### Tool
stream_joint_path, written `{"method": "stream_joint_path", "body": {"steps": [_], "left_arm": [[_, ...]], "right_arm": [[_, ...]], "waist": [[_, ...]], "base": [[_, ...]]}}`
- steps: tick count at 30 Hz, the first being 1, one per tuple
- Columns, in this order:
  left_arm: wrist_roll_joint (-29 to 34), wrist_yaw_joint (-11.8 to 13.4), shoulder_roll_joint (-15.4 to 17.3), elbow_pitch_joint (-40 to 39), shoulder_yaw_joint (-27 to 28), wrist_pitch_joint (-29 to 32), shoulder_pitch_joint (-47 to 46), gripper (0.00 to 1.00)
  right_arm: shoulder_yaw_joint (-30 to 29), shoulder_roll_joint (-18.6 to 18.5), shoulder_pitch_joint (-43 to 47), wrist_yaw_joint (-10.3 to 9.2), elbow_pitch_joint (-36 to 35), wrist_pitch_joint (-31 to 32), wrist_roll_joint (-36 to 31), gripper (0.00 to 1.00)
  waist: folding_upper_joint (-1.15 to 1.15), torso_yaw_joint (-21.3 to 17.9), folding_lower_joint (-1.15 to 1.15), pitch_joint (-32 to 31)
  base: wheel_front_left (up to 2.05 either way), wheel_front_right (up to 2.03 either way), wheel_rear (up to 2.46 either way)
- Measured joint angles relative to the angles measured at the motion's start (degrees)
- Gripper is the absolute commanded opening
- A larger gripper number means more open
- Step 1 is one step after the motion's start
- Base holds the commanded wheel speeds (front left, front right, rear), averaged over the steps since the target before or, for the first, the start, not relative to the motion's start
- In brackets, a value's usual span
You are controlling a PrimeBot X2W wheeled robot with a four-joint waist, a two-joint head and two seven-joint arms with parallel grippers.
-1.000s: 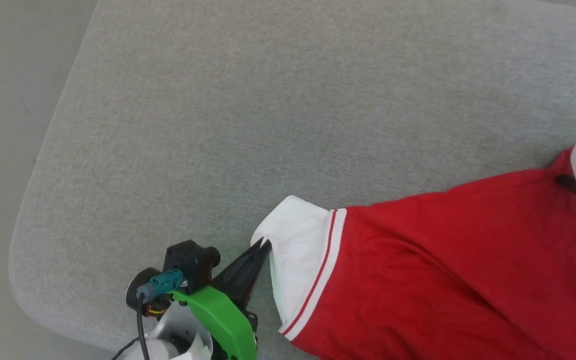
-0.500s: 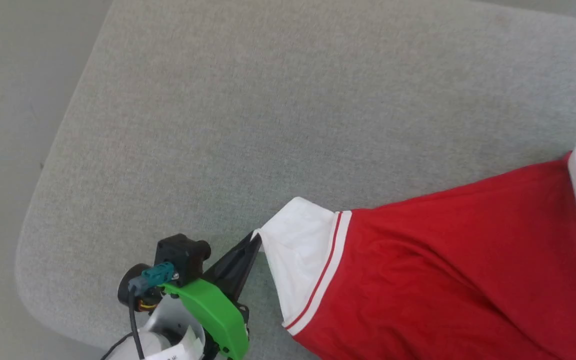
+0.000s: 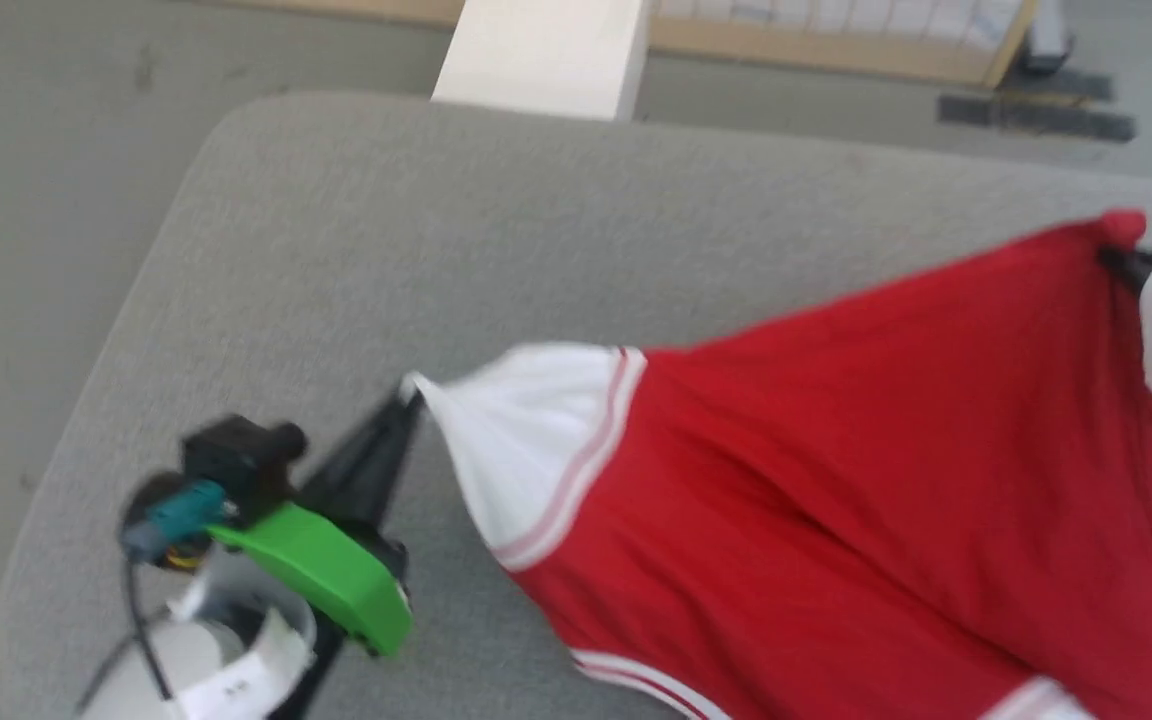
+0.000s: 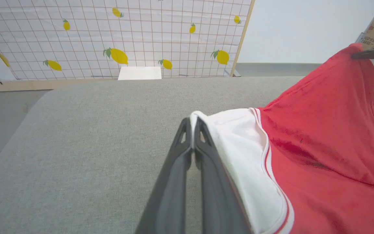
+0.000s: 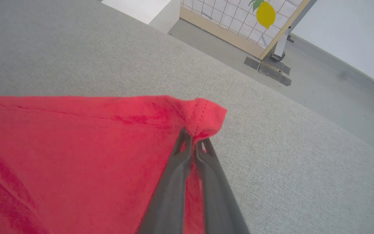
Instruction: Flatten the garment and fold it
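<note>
Left gripper [image 3: 406, 392] is pinched tight on the tip of a white sleeve [image 3: 521, 430], its two dark tapered fingers pressed together with cloth between them. The right gripper [image 5: 193, 140] is likewise clamped on a stitched red corner of the shirt [image 3: 836, 480]. Under both lies one table [image 3: 386, 220], a broad grey pad with a felt-like weave and rounded corners. Beyond it stands one gridded screen [image 4: 109, 32] printed with yellow lemons. The single shirt hangs stretched between the two grippers, to the right of the left one and to the left of the right one, raised at both held points and sagging in soft creases toward the table. Its body is red knit. One white block [image 3: 541, 55] sits past the far edge. The sleeve is pulled into a triangle and trimmed in thin red stripes; a second striped cuff [image 3: 636, 678] shows at the head view's bottom.
</note>
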Motion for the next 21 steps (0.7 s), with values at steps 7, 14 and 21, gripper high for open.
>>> {"method": "stream_joint_path", "body": {"steps": [7, 14, 21], "left_arm": [[1.1, 0.8, 1.7, -4.1, 4.7, -2.7, -4.9, 0.0], [1.4, 1.9, 2.3, -9.4, 9.9, -4.7, -12.0, 0.0], [1.3, 2.7, 4.1, -12.7, 15.8, -4.9, -20.2, 0.0]], "right_arm": [[-0.4, -2.1, -0.5, 0.0, -7.0, -5.9, 1.4, 0.0], [-2.2, -2.5, -1.7, 0.0, -14.0, -9.4, 2.2, 0.0], [-6.9, -0.5, -4.1, 0.0, -20.8, -10.2, 3.3, 0.0]], "waist": [[0.0, -3.2, 0.0, -4.4], [0.0, -6.9, 0.0, -7.1], [0.0, -10.4, 0.0, -7.8]], "base": [[0.0, 0.0, 0.0], [0.0, 0.0, 0.0], [0.0, 0.0, 0.0]]}}
